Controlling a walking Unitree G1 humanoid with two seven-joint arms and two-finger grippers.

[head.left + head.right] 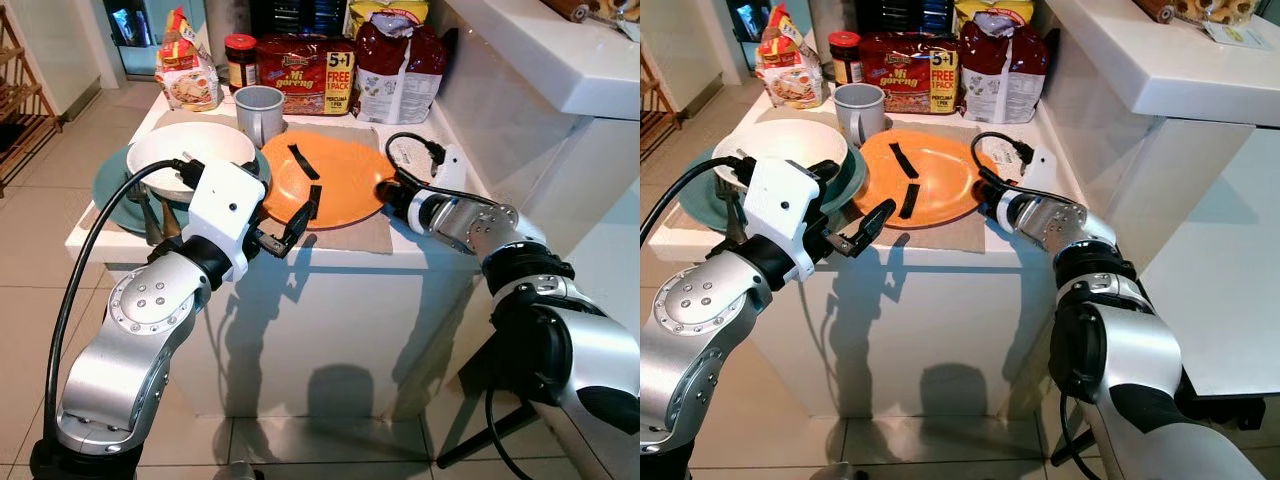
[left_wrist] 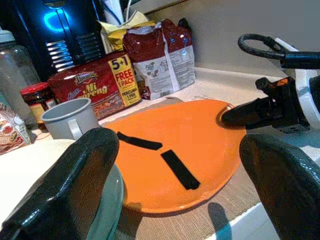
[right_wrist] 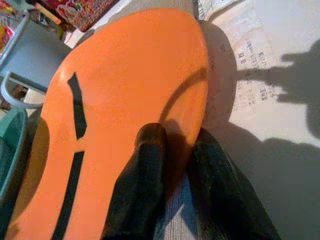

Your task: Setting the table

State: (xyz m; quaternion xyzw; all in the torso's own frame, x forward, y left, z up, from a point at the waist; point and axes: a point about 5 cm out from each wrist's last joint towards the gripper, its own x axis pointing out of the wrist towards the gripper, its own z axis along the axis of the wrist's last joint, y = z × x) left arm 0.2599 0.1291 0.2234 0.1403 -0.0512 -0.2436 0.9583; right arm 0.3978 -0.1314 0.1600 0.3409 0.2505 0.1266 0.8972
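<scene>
An orange plate [image 1: 335,175] with two black strips on it lies on a beige placemat [image 1: 365,235] on the white table [image 1: 330,290]. My right gripper [image 1: 385,193] is shut on the plate's right rim, one finger [image 3: 145,170] over it and the other beneath. My left gripper [image 1: 292,222] hovers open at the plate's near-left edge, with the wide-apart fingers [image 2: 80,185] holding nothing. Left of the plate, a white bowl [image 1: 185,148] sits on a teal plate [image 1: 112,185]. Cutlery [image 1: 152,212] lies on that plate's near side. A grey mug [image 1: 260,112] stands behind.
At the table's back stand a noodle pack [image 1: 305,72], a red and white bag [image 1: 400,65], a jar [image 1: 240,60] and a snack bag [image 1: 185,70]. A white counter [image 1: 560,50] rises on the right. A wooden rack [image 1: 20,100] stands at far left on the tiled floor.
</scene>
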